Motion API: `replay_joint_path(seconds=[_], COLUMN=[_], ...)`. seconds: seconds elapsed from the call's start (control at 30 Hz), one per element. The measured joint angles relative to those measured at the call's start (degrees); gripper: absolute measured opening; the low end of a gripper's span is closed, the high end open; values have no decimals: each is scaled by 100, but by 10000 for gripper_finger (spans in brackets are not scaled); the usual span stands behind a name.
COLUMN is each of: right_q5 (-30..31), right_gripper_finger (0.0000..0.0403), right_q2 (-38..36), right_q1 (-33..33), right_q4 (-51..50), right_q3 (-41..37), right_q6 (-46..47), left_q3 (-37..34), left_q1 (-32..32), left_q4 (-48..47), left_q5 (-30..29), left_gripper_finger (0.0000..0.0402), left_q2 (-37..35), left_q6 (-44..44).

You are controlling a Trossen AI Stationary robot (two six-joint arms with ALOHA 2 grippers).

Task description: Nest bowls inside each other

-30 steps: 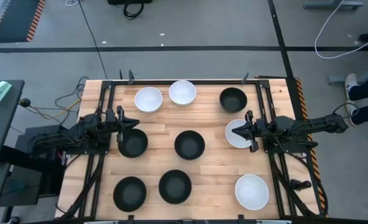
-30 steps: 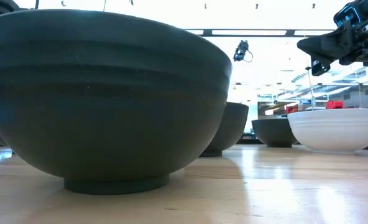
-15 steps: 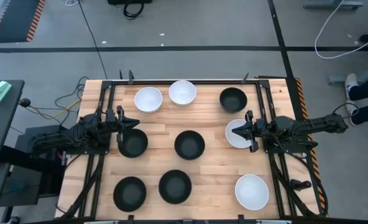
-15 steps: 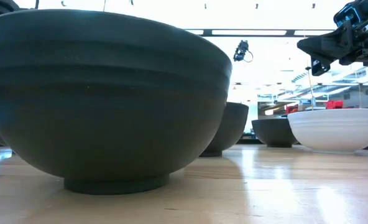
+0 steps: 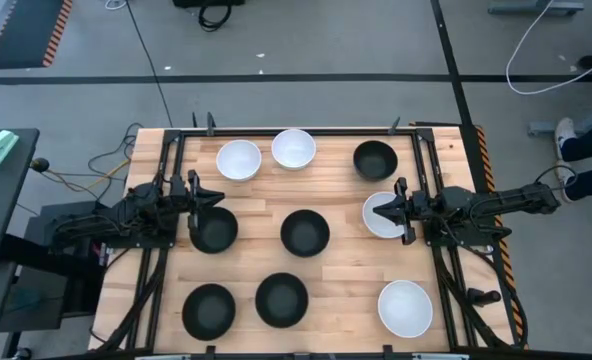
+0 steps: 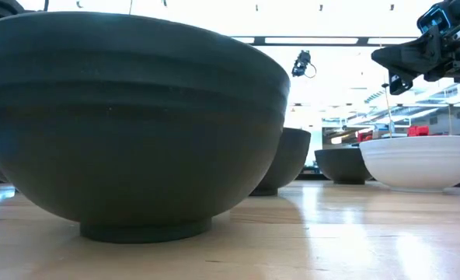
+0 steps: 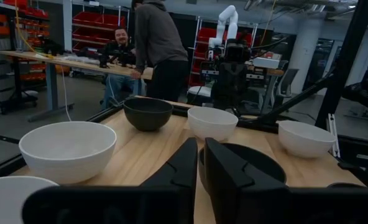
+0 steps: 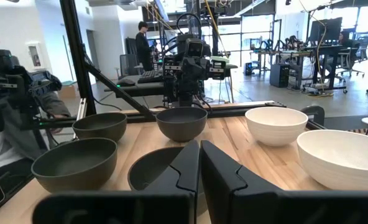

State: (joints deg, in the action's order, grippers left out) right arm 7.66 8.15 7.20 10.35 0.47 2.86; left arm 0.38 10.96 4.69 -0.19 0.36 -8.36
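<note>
Several black and white bowls stand apart on their bases on the wooden table, none inside another. My left gripper hangs level and shut above the rim of a black bowl at the left; the left wrist view shows the mid-table black bowl past the gripper. My right gripper hangs level and shut above a white bowl at the right. The low view shows this gripper well clear of the bowl. The right wrist view shows the gripper.
Two white bowls and a black one stand along the far edge. A black bowl sits mid-table. Two black bowls and a white one line the near edge. People stand beyond the table.
</note>
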Motion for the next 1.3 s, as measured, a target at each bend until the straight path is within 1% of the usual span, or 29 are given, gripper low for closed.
replay_joint_path(seconds=[0.2,0.53,0.93,1.3], right_q5=[2,2,1,0], right_gripper_finger=[23,23,23,23], right_q2=[1,-1,0,1], right_q1=[0,0,0,0], right_q4=[2,0,2,1], right_q3=[0,0,-1,-1], right_q6=[2,2,1,-1], left_q3=[0,-1,0,-2], left_q1=[-2,-1,-2,-2], left_q4=[-2,0,0,0], left_q5=[0,0,0,0], left_gripper_finger=[30,40,28,38], left_q2=[0,0,0,0], left_q6=[-2,0,0,-2])
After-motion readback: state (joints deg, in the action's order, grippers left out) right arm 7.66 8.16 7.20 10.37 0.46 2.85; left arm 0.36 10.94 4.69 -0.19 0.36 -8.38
